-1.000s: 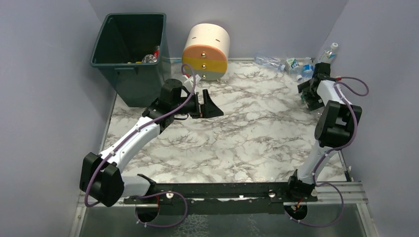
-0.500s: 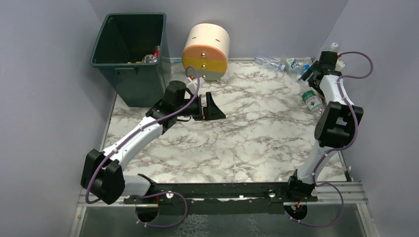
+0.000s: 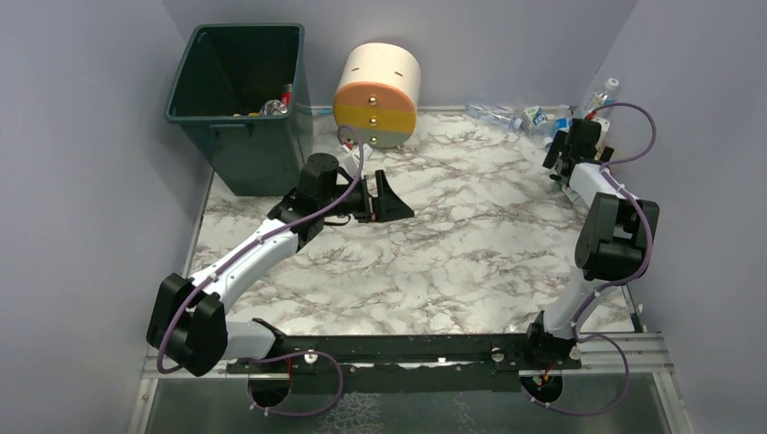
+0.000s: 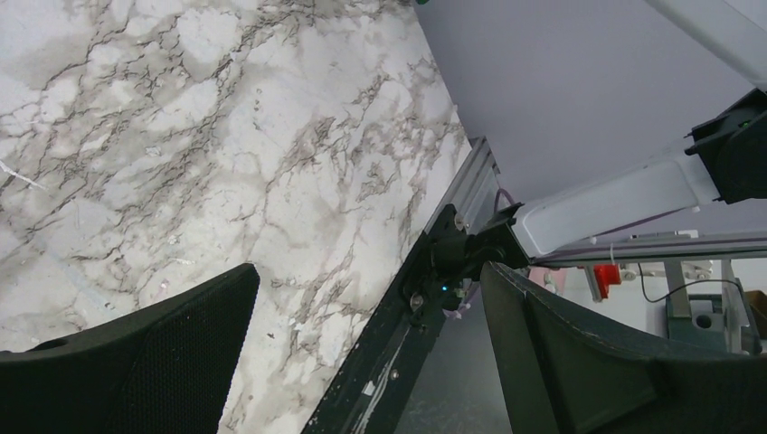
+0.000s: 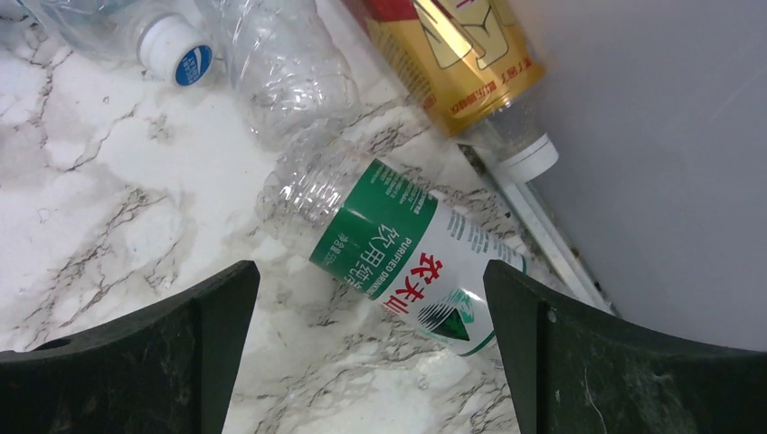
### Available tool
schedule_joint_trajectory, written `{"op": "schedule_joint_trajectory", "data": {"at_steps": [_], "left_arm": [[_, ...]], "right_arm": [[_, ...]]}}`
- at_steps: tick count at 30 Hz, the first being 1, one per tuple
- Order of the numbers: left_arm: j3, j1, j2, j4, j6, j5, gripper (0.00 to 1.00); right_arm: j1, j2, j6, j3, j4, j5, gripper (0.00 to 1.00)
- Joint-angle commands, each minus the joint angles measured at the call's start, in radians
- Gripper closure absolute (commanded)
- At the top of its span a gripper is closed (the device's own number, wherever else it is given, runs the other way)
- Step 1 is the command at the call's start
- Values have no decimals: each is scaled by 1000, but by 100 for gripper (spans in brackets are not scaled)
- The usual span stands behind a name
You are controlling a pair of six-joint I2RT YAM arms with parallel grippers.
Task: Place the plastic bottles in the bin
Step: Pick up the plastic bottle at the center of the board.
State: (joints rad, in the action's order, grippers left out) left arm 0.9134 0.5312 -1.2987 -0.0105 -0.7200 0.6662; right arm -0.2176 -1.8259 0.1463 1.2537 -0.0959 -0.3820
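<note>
The dark green bin (image 3: 237, 136) stands at the far left with some bottles (image 3: 276, 105) inside. More plastic bottles (image 3: 529, 117) lie in the far right corner. My right gripper (image 5: 371, 344) hangs open over a clear bottle with a green label (image 5: 407, 249) that lies on the marble near the wall, apart from both fingers. Beyond it lie a gold-labelled bottle (image 5: 452, 54), a crumpled clear one (image 5: 289, 63) and a blue-capped one (image 5: 176, 50). My left gripper (image 3: 389, 194) is open and empty over the mid-table, right of the bin.
A round cream, yellow and grey drawer unit (image 3: 378, 93) stands beside the bin at the back. Purple walls close the table on three sides, and the right wall (image 5: 651, 136) is close to my right gripper. A black rail (image 4: 398, 344) runs along the near edge.
My right arm rose toward the back corner, uncovering the green-labelled bottle on the table, then came back down over it. My left gripper drifted slightly to the right.
</note>
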Motion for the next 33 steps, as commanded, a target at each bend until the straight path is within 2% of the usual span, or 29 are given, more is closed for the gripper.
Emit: {"op": "schedule_joint_trajectory", "data": {"at_steps": [1,8,20,33], "left_arm": [[8,4,52,-60,-10,38,1],[3,5,83,-56,-9,45,1],[7,4,117,-26,2,45,1],[25,4,127,-4,7,39,1]], "right_arm": [[-8,16,-99,-4,55,-40,2],[-9,45,-115,-81,60,-59,2],[-11,-20,-148,-106,-9,-133,2],[-16,-166,-114,22,-156,-171,0]]}}
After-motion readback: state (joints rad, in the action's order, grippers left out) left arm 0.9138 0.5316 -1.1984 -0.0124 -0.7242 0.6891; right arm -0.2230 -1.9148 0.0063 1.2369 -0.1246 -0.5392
